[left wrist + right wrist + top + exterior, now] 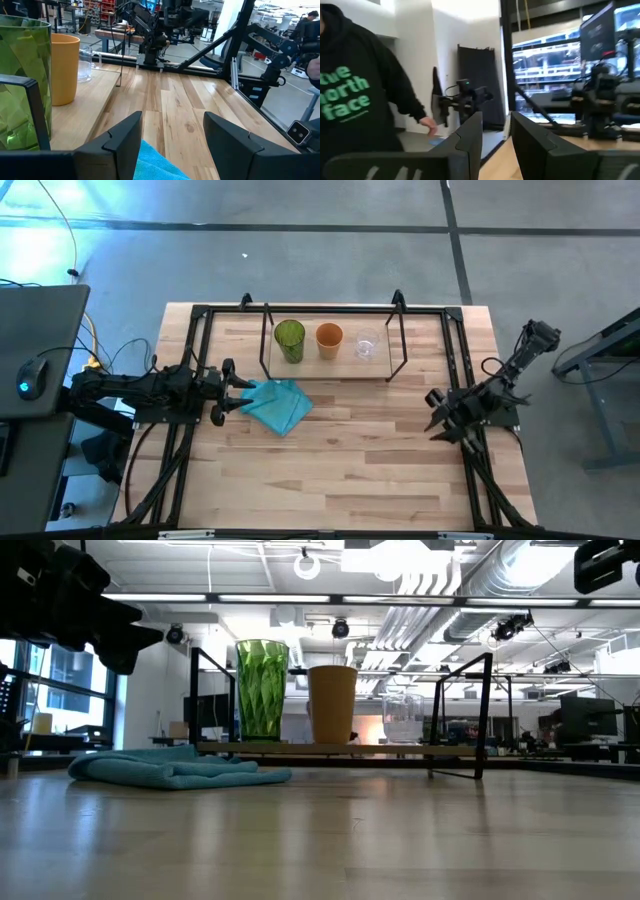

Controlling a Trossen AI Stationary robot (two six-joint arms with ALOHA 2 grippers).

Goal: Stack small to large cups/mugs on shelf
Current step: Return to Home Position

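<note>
Three cups stand upright in a row on the shelf's wooden board (340, 364), at the table's far side. They are the green cup (290, 340) (262, 690), the orange cup (329, 339) (332, 705) and the small clear cup (367, 346) (403, 718). My left gripper (232, 390) (172, 135) is open and well above the table's left part. Its fingers are well above the left edge of a teal cloth (280, 406) (160, 167). They do not touch it. My right gripper (434, 413) (496, 132) is closing at the table's right edge, away from the cups.
The crumpled teal cloth (170, 768) lies on the table just in front of the shelf's left end. The shelf's thin black legs (484, 715) rise beside the cups. A black frame runs around the tabletop (340, 470). A person in a dark hoodie (355, 95) stands beyond the table.
</note>
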